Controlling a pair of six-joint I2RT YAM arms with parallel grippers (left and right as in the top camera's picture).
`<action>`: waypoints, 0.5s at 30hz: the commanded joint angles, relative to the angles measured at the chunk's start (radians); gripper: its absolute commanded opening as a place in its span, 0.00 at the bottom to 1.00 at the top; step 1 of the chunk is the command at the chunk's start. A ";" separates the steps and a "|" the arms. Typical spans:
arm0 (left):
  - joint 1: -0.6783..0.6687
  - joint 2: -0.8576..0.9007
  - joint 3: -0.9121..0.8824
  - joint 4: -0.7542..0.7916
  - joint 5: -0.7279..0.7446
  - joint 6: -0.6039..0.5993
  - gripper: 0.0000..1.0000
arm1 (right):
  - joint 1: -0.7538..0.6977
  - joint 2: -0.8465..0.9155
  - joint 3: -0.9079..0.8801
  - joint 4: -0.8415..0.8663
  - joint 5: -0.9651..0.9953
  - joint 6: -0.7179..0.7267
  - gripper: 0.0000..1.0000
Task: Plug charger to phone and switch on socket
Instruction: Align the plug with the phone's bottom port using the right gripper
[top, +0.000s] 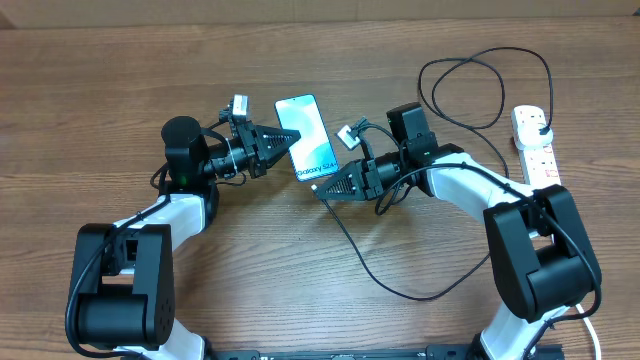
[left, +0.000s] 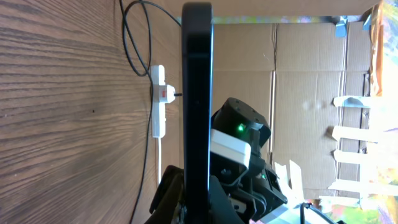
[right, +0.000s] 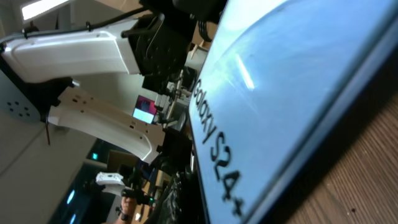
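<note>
1. Clamping the phone (top: 310, 135) by its long left edge with the left gripper (top: 288, 147), jaws closed tight on it.
2. Showing the phone's light blue screen upward in the overhead view, sitting slightly slanted, with the "Galaxy S24+" end pointing toward the near edge of the table (top: 250, 290).
3. Viewing the phone (left: 198, 93) edge-on from the left wrist, a thin black bar running straight out from between the fingers.
4. Pressing the right gripper (top: 322, 189) up against the phone's lettered end, jaws closed and seemingly pinching the charger's connector tip, with the tip itself just showing past the fingers.
5. Filling the right wrist view with the phone (right: 292, 81) screen and its lettering, close up, with the wood grain of the table (right: 367, 186) peeking in at the lower right.
6. Trailing the charger (top: 400, 292) out from the right gripper toward the near edge, curving round under the right arm, then looping wide near the far edge before ending at the socket.
7. Resting the socket (top: 535, 150) flat at the far right of the table, well apart from the phone, with the white plug seated near its far end.
8. Catching the socket (left: 158, 102) and a stretch of charger (left: 132, 37) from the left wrist too, beyond the phone, with the right arm (left: 239, 134) and cardboard (left: 305, 81) behind.
9. Failing to make out the position of the socket's switches at this size.
</note>
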 joint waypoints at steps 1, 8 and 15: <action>0.002 -0.003 0.024 0.009 0.024 0.028 0.04 | -0.024 0.006 0.007 0.007 -0.006 0.028 0.04; -0.002 -0.003 0.024 0.009 0.009 0.028 0.05 | -0.033 0.006 0.007 0.008 0.012 0.028 0.04; -0.007 -0.003 0.024 0.008 -0.002 0.029 0.04 | -0.033 0.006 0.007 0.019 0.020 0.040 0.04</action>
